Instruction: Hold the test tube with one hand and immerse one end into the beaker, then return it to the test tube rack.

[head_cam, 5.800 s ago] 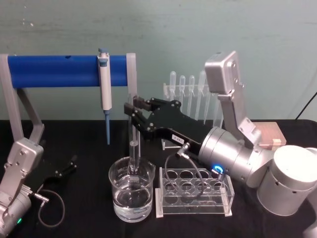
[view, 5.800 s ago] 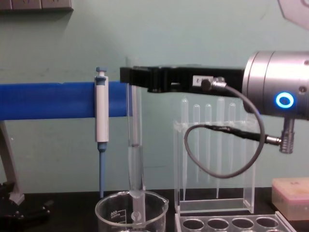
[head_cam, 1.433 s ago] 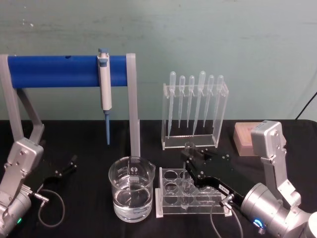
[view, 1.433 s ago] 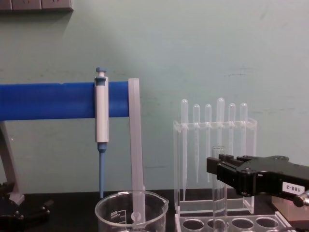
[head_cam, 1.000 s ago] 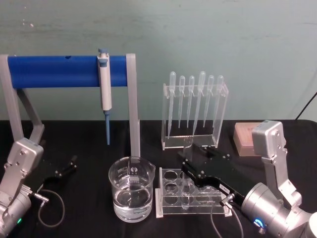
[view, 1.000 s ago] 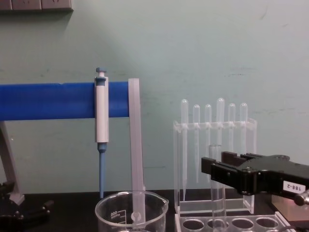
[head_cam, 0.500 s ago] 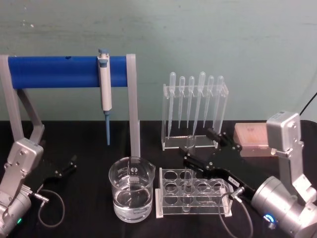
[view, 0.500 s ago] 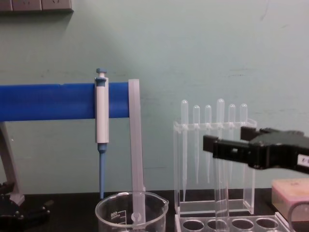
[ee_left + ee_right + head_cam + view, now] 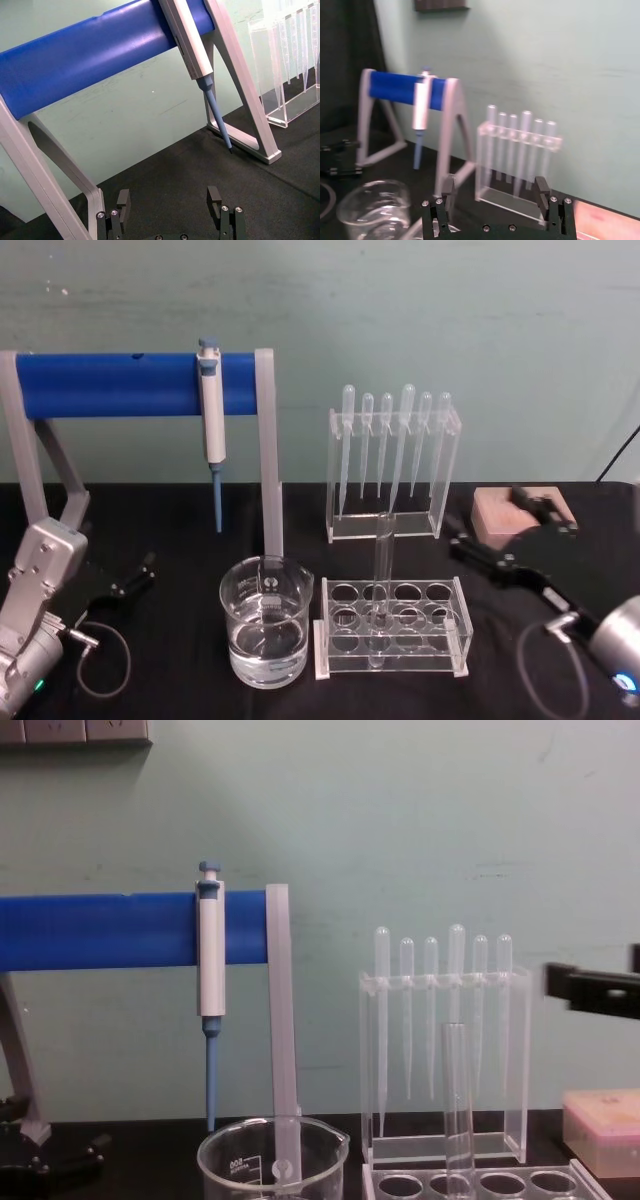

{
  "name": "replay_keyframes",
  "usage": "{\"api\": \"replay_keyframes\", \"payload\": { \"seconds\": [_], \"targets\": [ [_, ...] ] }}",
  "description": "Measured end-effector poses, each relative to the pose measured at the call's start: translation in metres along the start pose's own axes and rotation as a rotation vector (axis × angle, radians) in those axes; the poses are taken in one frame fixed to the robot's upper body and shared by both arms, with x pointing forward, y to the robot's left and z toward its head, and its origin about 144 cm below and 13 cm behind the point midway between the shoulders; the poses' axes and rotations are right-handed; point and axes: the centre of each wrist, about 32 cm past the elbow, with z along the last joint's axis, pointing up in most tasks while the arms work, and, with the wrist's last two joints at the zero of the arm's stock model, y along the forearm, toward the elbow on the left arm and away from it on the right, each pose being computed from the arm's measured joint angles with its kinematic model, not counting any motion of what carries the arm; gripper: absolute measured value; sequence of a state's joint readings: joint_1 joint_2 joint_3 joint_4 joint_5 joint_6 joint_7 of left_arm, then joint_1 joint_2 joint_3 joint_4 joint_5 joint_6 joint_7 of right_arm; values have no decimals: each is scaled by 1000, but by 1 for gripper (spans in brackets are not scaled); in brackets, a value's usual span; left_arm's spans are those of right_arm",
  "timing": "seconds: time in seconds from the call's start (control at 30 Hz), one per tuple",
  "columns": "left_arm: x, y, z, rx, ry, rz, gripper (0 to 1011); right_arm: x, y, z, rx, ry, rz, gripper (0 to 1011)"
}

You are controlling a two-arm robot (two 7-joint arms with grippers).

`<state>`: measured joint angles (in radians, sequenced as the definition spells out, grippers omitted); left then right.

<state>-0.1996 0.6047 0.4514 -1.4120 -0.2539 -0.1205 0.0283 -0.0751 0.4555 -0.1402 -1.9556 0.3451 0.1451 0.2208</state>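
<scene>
The long clear glass test tube point(image 9: 380, 585) stands upright in the clear plastic rack with round holes point(image 9: 392, 626), beside the wide clear glass beaker point(image 9: 265, 633); the head view shows water in it; the black two-fingered right gripper point(image 9: 495, 530) is spread, well apart; the left gripper point(image 9: 172, 212) rests open, parked.

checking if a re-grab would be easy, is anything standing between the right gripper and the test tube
Nothing visible does. The test tube stands upright in a front hole of the clear rack, left of the open right gripper. The gap between them holds just bare rack top. The pipette stand sits farther back, and the beaker is on the tube's other side.
</scene>
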Motion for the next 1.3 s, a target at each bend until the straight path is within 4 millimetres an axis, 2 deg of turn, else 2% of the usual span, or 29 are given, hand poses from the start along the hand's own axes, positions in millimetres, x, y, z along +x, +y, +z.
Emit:
{"api": "replay_keyframes", "payload": {
  "seconds": [0.27, 0.47, 0.97, 1.3],
  "targets": [
    [0, 0, 0, 0, 0, 0, 1000, 22, -24, -2, -23, -19, -118, 1003],
    [0, 0, 0, 0, 0, 0, 1000, 29, -28, -10, -48, -16, -155, 1003],
    [0, 0, 0, 0, 0, 0, 1000, 26, -3, -64, -160, -29, -195, 1003],
    [0, 0, 0, 0, 0, 0, 1000, 24, 10, -79, -216, -79, -218, 1003]
  ]
}}
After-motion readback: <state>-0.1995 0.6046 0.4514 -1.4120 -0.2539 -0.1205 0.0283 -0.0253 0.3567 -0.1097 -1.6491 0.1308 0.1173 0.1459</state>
